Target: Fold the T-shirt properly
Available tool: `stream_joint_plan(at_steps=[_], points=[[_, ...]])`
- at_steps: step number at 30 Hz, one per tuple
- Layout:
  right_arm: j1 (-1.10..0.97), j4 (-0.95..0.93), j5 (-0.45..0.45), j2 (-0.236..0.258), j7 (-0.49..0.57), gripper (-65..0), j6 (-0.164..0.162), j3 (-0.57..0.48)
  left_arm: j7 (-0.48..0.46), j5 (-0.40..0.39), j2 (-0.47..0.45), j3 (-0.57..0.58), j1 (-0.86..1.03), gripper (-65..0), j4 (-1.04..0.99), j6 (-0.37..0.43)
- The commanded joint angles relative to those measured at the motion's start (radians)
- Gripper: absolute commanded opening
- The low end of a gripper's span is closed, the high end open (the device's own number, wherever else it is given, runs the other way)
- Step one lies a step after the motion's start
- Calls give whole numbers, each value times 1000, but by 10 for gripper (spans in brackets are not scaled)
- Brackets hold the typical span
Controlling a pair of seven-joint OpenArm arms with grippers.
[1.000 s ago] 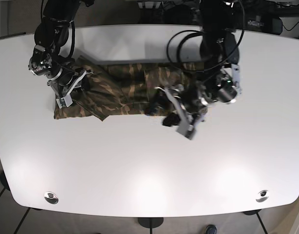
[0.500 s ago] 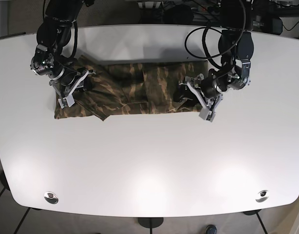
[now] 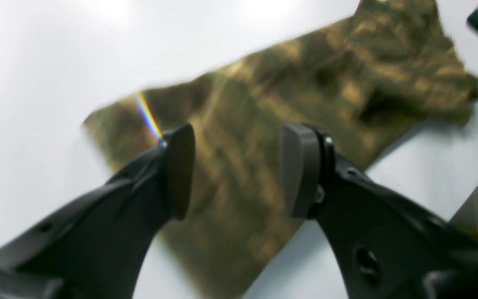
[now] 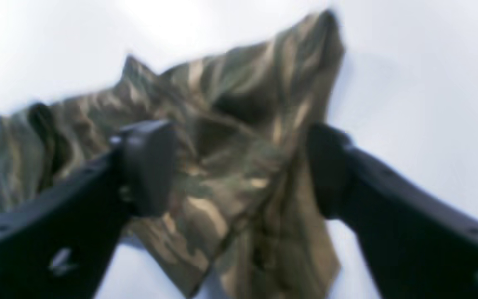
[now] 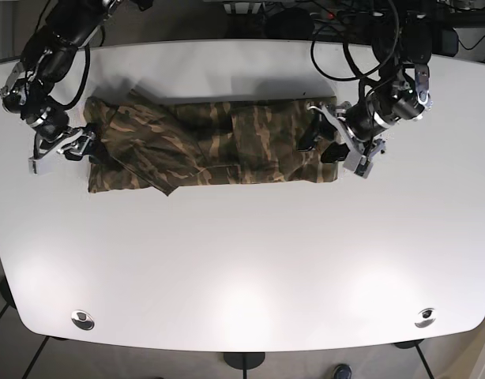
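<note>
The camouflage T-shirt (image 5: 219,146) lies as a long band across the far half of the white table (image 5: 242,268). My left gripper (image 5: 323,146) hovers over the shirt's right end, open; in the left wrist view the gripper (image 3: 239,170) has blurred cloth (image 3: 264,104) under it and nothing between its fingers (image 3: 179,170). My right gripper (image 5: 91,144) sits at the shirt's left edge, open. The right wrist view shows that gripper (image 4: 237,170) spread wide above rumpled fabric (image 4: 230,124).
Two round metal fittings (image 5: 83,320) (image 5: 425,317) sit near the table's front edge. Cables and equipment (image 5: 361,24) crowd the back edge behind the arms. A bare white surface stretches in front of the shirt.
My left gripper drew back to the right, from the shirt's right half to its right end. My right gripper swung left off the cloth to its left edge. The shirt lies much as before.
</note>
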Motion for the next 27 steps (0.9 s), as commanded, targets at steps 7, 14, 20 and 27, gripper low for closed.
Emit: stream_joint_plan(at_steps=[7, 14, 20, 27], points=[[17, -239, 102, 74, 13, -163, 4, 2, -22, -11, -1, -112, -9, -594, -195, -186], [16, -242, 100, 11, 105, -320, -30, -235, -22, -11, -1, -109, -26, -594, -253, -186], [11, -170, 100, 32, 122, -634, -110, -242, -23, -8, 0, -106, -51, -578, -347, -179], [-76, 278, 102, 19, 117, -631, -119, -285, -17, -9, 111, -91, -103, -569, -377, -179]])
